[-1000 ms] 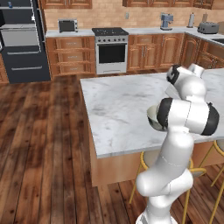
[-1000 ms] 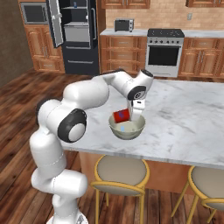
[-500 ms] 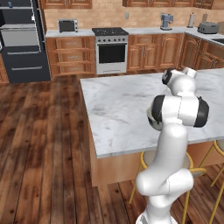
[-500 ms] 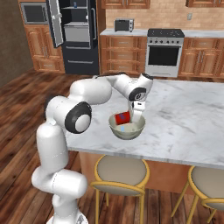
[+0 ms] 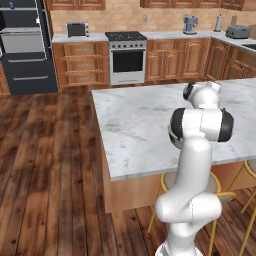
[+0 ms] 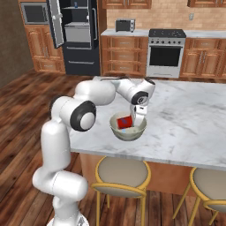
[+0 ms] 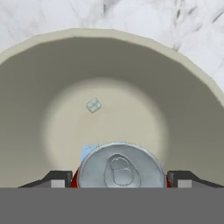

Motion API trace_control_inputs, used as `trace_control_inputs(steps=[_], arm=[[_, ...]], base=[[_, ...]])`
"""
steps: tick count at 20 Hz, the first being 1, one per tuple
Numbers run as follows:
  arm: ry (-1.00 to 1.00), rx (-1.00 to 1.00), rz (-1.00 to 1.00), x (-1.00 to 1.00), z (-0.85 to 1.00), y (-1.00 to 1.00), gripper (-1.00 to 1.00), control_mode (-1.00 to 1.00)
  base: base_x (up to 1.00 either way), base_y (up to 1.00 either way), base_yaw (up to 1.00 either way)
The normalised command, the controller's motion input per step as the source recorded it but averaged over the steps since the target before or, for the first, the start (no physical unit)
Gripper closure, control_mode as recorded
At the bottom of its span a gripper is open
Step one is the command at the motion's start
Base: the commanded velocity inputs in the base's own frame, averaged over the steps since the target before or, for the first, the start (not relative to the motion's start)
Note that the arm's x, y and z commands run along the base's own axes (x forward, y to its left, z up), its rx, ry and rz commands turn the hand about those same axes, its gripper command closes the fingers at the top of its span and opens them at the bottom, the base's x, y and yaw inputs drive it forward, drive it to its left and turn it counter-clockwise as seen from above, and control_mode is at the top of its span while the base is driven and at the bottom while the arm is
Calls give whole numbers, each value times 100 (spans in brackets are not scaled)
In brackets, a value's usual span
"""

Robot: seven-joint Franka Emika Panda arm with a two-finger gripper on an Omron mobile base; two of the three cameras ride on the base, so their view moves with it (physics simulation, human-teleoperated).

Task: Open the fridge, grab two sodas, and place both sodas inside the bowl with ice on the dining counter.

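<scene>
Red soda gripped by gripper inside beige bowl; ice cube within.

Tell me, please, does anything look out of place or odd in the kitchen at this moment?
Only the fridge: its left door stands wide open behind the arm. On the dining counter, the red soda sits in the bowl between the fingers, nothing spilled.

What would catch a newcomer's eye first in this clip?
The gripper holds a red soda down inside the bowl on the dining counter, silver top toward the hand camera. An ice cube lies on the bowl's floor. Behind, the fridge stands with a door open.
</scene>
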Motion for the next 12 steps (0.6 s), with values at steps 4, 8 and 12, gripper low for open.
trace_control_inputs(steps=[4,8,12], arm=[[4,0,-1,13,-24,-1,100,-100],[2,0,-1,14,-19,-1,100,-100],[2,0,-1,13,-19,-2,100,-100]], base=[[0,0,0],[0,0,0],[0,0,0]])
